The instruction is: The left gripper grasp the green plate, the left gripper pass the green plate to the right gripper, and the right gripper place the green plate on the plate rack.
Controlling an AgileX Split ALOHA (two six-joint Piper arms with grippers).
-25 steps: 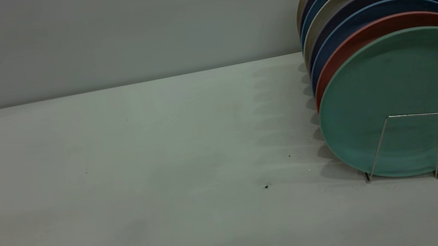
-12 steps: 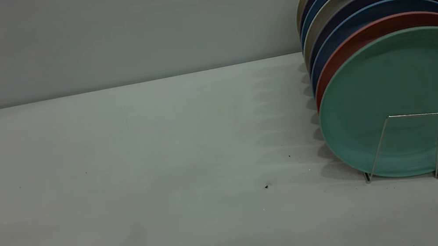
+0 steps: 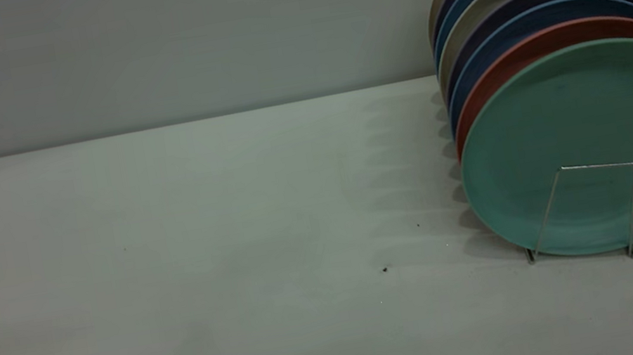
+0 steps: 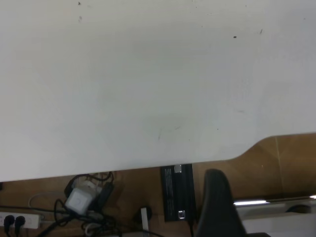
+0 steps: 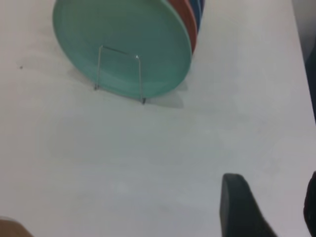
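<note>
Green plate foremost of eight in the plate rack.

No legible text, brand, number or sign anywhere; a black box under the table edge in the left wrist view carries pale markings too small to read.

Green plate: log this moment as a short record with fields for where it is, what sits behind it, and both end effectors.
green plate: upright at the front of the rack, behind its front wire loop
behind it: red plate, then blue and beige plates
table: white, a few dark specks
left end effector: over the table's edge, away from the plates
right end effector: open, above the table, apart from the rack
task state: plate racked
</note>
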